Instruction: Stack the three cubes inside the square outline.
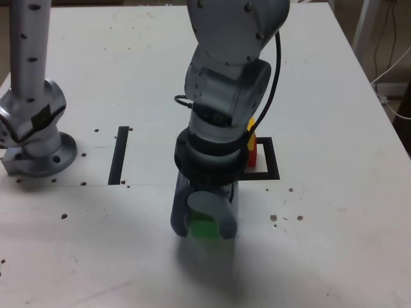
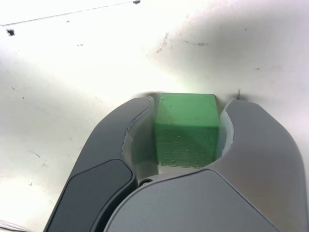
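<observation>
The jaws point(image 2: 186, 133) sit closed around the green cube point(image 2: 186, 130), one grey curved finger pressed to each side face, so the block fills the gap between them near the centre of the wrist view. In the exterior view the same jaws point(image 1: 205, 221) point down at the lower middle of the frame, the green cube point(image 1: 204, 227) showing between them, low against the white worktop point(image 1: 334, 244); whether it rests on the surface or is just lifted cannot be told.

Just above, the arm's thick grey wrist and black collar rise toward the top centre of the frame and cover much of what lies behind. To the right of the wrist, at mid-frame, the square outline point(image 1: 273, 163) of black tape shows its right side and lower edge. Inside it a red cube point(image 1: 253, 154) carries a yellow cube point(image 1: 251, 124) on top, both mostly hidden by the arm.

The grip likely serves to carry the green block onto that pair, as the last one.

A straight black tape strip point(image 1: 119, 154) lies at centre left, and a second arm's base point(image 1: 38, 151) stands at the far left.
</observation>
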Controlling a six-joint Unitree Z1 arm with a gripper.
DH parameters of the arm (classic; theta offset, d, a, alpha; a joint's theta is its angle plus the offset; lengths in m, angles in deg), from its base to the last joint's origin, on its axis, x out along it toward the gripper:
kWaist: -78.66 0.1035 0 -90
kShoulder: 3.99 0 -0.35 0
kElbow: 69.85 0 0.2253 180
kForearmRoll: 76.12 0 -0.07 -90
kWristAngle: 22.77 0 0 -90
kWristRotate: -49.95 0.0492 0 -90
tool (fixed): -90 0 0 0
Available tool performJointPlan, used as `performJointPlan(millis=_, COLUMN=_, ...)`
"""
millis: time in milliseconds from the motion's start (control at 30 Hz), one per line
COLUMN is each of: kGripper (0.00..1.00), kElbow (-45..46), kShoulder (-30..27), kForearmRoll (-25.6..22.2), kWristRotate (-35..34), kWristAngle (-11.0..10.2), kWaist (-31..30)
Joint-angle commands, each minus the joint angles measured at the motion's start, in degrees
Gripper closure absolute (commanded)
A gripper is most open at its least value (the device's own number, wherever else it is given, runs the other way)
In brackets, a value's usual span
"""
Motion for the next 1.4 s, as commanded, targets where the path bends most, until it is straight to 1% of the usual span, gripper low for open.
performJointPlan(millis=0, kGripper=0.62, kElbow=0.2, kShoulder=-1.1, kForearmRoll=-0.8, kWristRotate=-0.1, kWristAngle=-0.3, kWaist=-0.1)
performJointPlan(millis=133, kGripper=0.62, kElbow=-0.3, kShoulder=-4.4, kForearmRoll=-4.1, kWristRotate=-0.1, kWristAngle=-0.6, kWaist=0.0)
performJointPlan(millis=267, kGripper=0.62, kElbow=-2.2, kShoulder=-8.8, kForearmRoll=-9.5, kWristRotate=0.4, kWristAngle=-0.6, kWaist=0.7)
performJointPlan(millis=367, kGripper=0.62, kElbow=-4.2, kShoulder=-11.0, kForearmRoll=-13.4, kWristRotate=1.8, kWristAngle=-0.6, kWaist=2.1)
performJointPlan(millis=467, kGripper=0.62, kElbow=-6.4, kShoulder=-11.8, kForearmRoll=-16.6, kWristRotate=4.5, kWristAngle=-0.5, kWaist=4.4)
performJointPlan(millis=600, kGripper=0.62, kElbow=-9.2, kShoulder=-11.1, kForearmRoll=-19.3, kWristRotate=9.2, kWristAngle=-0.4, kWaist=8.5)
performJointPlan(millis=800, kGripper=0.62, kElbow=-13.9, kShoulder=-8.9, kForearmRoll=-21.7, kWristRotate=14.7, kWristAngle=-0.7, kWaist=14.0)
performJointPlan(millis=967, kGripper=0.62, kElbow=-16.8, kShoulder=-5.9, kForearmRoll=-21.6, kWristRotate=17.3, kWristAngle=-0.8, kWaist=17.2)
performJointPlan(millis=1367, kGripper=0.62, kElbow=-21.0, kShoulder=-4.6, kForearmRoll=-21.9, kWristRotate=21.2, kWristAngle=-2.4, kWaist=21.4)
